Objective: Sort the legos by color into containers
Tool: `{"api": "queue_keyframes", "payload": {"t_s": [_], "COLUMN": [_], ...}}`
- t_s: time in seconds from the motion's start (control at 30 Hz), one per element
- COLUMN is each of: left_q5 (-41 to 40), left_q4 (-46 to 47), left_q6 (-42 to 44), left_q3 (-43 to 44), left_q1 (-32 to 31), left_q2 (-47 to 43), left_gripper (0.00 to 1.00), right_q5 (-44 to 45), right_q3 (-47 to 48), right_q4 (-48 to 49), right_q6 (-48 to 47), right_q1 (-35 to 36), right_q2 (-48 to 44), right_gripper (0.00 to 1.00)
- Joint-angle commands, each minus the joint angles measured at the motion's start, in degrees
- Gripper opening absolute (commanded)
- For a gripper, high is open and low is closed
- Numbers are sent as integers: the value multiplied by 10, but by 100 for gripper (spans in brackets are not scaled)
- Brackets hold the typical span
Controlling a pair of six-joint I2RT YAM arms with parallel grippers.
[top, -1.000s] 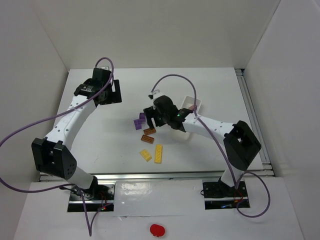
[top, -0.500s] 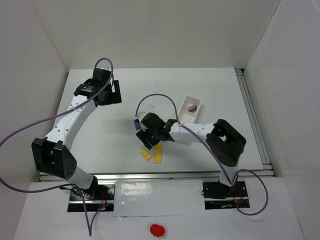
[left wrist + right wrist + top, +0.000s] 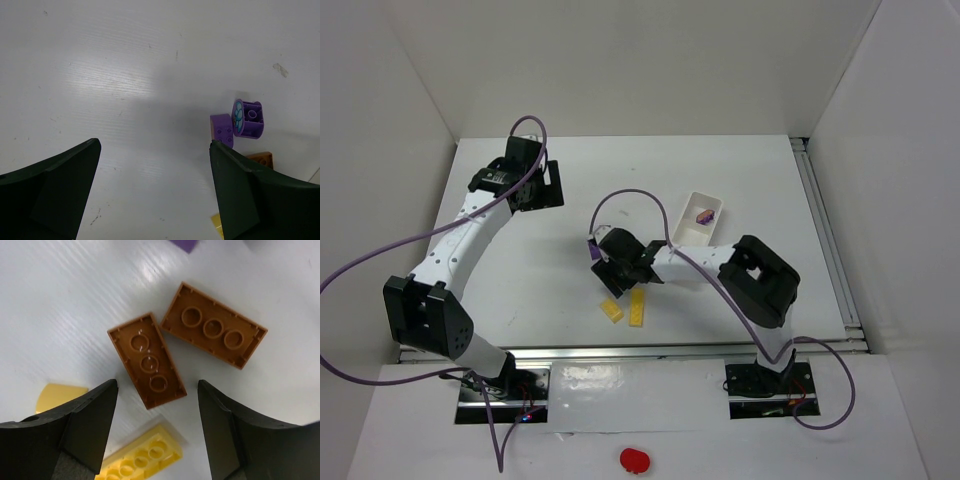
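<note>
My right gripper [image 3: 157,385] is open and empty, low over two brown-orange legos lying underside up: one [image 3: 147,360] between the fingertips, the other [image 3: 214,325] just beyond. In the top view the right gripper [image 3: 616,264] hides them. Two yellow legos [image 3: 611,310] [image 3: 637,307] lie just in front of it; they also show in the right wrist view [image 3: 142,457] [image 3: 60,394]. The white tray [image 3: 688,232] holds one purple lego [image 3: 704,214]. Two purple legos [image 3: 222,129] [image 3: 248,117] lie on the table. My left gripper [image 3: 154,145] is open and empty, far left [image 3: 548,185].
White walls enclose the table on the left, back and right. A metal rail [image 3: 825,235] runs along the right edge. A red blob [image 3: 634,459] lies on the front ledge, off the table. Purple cables loop above both arms.
My right gripper has moved from beside the purple legos toward the near edge, down over the brown legos. The tray and its purple lego are now uncovered. The left arm has not moved.
</note>
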Motion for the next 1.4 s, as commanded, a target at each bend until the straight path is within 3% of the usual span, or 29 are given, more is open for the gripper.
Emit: {"api": "queue_keyframes", "payload": {"t_s": [0.0,0.07,0.2,0.23,0.3,0.5,0.63,0.83,0.97,1.33,1.37], "left_q5": [-3,-3,-3,-3,-3,-3,3,33,33,38,38], "left_q4": [-2,-2,-2,-2,-2,-2,-2,3,3,3,3], "left_q6": [4,4,4,4,4,9,9,9,9,9,9], "left_q3": [18,18,23,23,23,28,34,29,29,24,24], "left_q1": [-1,-1,-1,-1,-1,-1,-1,-1,-1,-1,-1], "left_q2": [-11,-11,-11,-11,-6,1,1,1,1,1,1], "left_gripper": [100,100,100,100,100,100,100,100,100,100,100], "right_q5": [25,25,19,29,39,86,162,207,222,236,236], "right_q3": [12,18,38,38,38,-2,-35,-132,-137,-111,-111], "right_q4": [20,26,26,26,20,29,6,21,8,62,68], "right_q6": [-12,-12,-18,-18,-24,-31,5,101,131,80,75], "right_q1": [4,4,10,15,15,15,4,-91,-145,-216,-216], "right_q2": [32,44,45,35,7,-120,-180,-278,-278,-184,-184], "right_gripper": [72,72,52,42,37,37,37,37,37,39,43]}}
